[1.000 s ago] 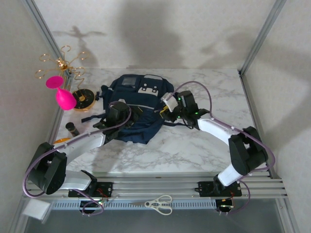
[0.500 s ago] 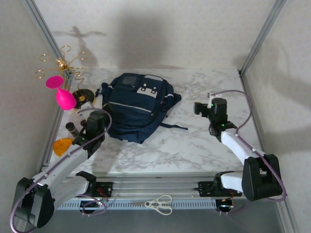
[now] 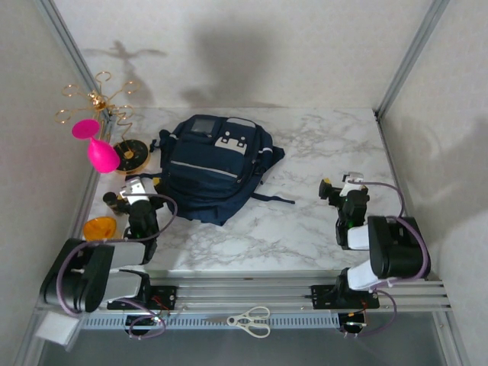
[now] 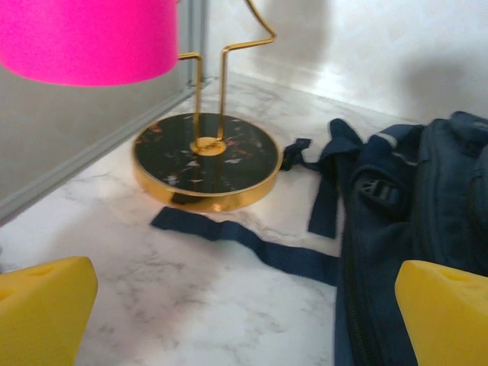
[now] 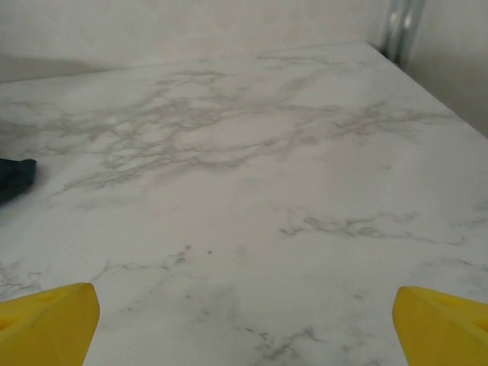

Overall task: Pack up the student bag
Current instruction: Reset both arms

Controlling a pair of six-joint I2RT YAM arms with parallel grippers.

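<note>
The student bag (image 3: 210, 164), a navy-blue backpack with white patches and a pale stripe, lies flat on the marble table left of centre, with a strap trailing right. My left gripper (image 3: 137, 191) rests near the bag's left edge, folded back towards its base. In the left wrist view its yellow fingertips (image 4: 46, 309) stand wide apart, so the gripper (image 4: 244, 324) is open and empty, with the bag (image 4: 427, 198) at the right. My right gripper (image 3: 341, 191) sits apart at the right over bare marble, open (image 5: 244, 328) and empty. A strap end (image 5: 14, 177) shows at the left.
A golden stand with a black round base (image 3: 130, 156) (image 4: 206, 160) carries a pink cup (image 3: 95, 149) (image 4: 88, 34) at the far left. An orange disc (image 3: 99, 227) and a dark cylinder (image 3: 113, 200) lie by the left wall. Scissors (image 3: 252, 321) lie on the front rail.
Both arms have pulled back from the bag to either side of it. Both grippers have opened wide. The bag now lies uncovered and flat.
</note>
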